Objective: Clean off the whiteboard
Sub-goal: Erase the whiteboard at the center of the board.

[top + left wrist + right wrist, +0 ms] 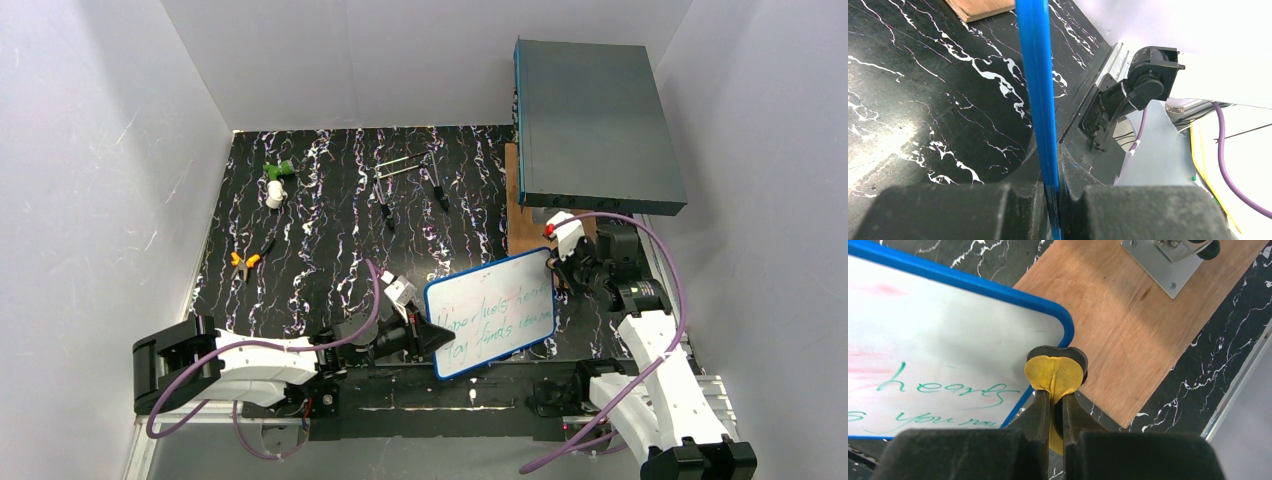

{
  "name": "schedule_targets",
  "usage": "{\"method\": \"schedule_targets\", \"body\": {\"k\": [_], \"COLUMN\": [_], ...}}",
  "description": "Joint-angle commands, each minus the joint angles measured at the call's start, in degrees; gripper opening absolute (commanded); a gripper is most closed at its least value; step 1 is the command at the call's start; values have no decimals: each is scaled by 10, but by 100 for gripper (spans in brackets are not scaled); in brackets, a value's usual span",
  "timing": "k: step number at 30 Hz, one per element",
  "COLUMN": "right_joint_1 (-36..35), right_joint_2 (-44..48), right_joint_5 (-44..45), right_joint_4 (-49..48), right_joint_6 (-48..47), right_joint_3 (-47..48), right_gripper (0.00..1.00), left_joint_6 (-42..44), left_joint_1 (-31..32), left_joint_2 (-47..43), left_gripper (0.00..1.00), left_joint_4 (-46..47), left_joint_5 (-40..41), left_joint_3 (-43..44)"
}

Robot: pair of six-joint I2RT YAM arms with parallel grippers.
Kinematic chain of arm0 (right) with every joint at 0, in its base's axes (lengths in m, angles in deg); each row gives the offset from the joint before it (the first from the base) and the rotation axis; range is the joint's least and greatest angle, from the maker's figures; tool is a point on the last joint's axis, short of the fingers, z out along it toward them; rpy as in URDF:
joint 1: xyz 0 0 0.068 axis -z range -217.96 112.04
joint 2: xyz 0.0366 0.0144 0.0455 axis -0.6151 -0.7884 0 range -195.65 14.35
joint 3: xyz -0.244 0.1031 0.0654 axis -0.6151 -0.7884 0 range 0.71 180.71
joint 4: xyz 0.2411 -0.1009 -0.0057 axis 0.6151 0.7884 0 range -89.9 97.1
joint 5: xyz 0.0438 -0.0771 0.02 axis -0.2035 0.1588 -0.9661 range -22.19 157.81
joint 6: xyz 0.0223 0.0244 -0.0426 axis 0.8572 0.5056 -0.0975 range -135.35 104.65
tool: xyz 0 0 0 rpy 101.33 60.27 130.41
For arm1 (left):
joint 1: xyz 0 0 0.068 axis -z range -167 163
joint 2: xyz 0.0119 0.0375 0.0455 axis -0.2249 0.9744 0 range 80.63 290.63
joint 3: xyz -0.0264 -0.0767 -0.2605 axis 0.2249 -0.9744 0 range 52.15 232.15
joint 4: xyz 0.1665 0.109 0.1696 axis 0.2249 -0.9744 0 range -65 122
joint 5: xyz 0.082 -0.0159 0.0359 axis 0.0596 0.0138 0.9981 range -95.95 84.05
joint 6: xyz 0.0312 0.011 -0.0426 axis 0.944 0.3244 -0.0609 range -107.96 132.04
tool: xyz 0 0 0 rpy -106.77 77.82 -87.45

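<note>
Left gripper (1052,197) is clamped on the blue edge of the whiteboard (490,312), which runs straight ahead between its 2 jaws. Right gripper (1057,412) pinches a yellow pad (1055,371) just ahead, at the board's corner.

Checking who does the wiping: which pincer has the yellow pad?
The right pincer, shut on the yellow pad by the whiteboard corner; the left pincer only clamps the blue frame.

On the whiteboard (963,335), green handwriting (938,387) reads "hearts" — below it "you" — rest illegible.
</note>
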State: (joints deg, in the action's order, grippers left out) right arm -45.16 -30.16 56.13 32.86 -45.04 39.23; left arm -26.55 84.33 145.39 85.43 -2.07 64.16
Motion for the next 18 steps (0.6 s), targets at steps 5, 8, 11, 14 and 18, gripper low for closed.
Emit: {"method": "schedule_targets", "body": {"k": [5, 8, 11, 14, 18], "right_joint_1": [-4, -4, -4, -4, -4], "right_joint_2": [5, 9, 17, 22, 7], "right_joint_5": [8, 6, 13, 14, 33], "right_joint_4": [73, 59, 20, -17, -38], "right_joint_6": [-61, -46, -8, 35, 56], "right_joint_3": [-27, -18, 7, 29, 42], "right_gripper": [1, 1, 1, 1, 1], "left_joint_6": [26, 23, 20, 18, 18], "left_joint_1": [7, 8, 8, 8, 7], "left_joint_2": [-7, -3, -1, -4, -5], "left_gripper": [0, 0, 0, 0, 0], "left_joint_4": [31, 36, 43, 43, 42], "left_joint_5": [-80, -80, -80, -80, -81], "left_joint_3": [22, 18, 13, 11, 11]}}
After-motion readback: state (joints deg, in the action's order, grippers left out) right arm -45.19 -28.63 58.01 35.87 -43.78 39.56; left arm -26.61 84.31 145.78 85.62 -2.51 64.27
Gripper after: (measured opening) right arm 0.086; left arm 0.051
